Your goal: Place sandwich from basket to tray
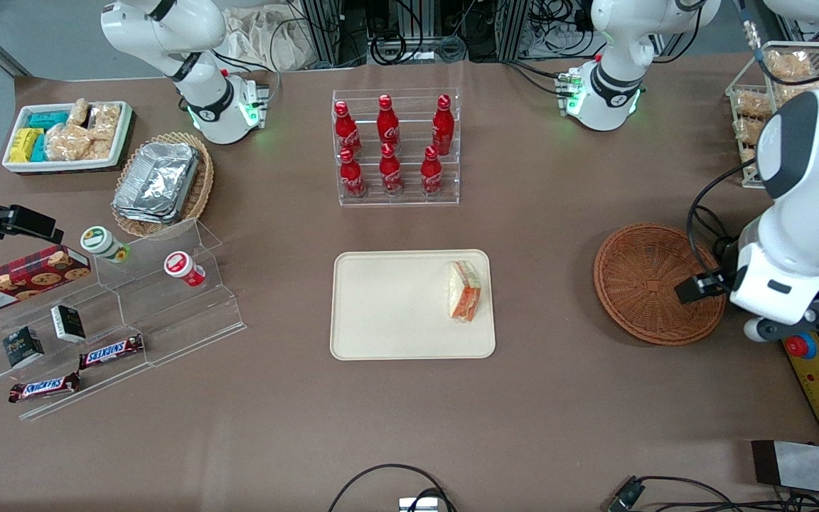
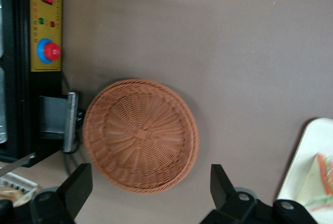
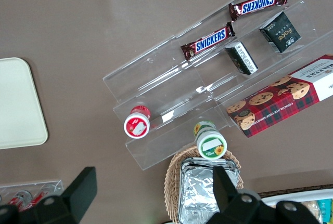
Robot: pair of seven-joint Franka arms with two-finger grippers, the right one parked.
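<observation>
The sandwich (image 1: 465, 290), a wrapped white-bread wedge with orange and green filling, lies on the cream tray (image 1: 395, 306) at the end nearest the basket. The round reddish-brown wicker basket (image 1: 658, 284) sits empty toward the working arm's end of the table. In the left wrist view, my gripper (image 2: 150, 172) hangs open, high above the table just off the basket's (image 2: 140, 135) rim, with nothing between its black fingers (image 2: 78, 185). That view also catches the tray's edge (image 2: 307, 156) and part of the sandwich (image 2: 317, 180).
A clear rack of red cola bottles (image 1: 397, 146) stands farther from the camera than the tray. A yellow control box with a red button (image 1: 800, 346) lies beside the basket. Toward the parked arm's end are a stepped acrylic stand of snacks (image 1: 118, 313), a foil-container basket (image 1: 161, 185) and a white bin (image 1: 68, 135).
</observation>
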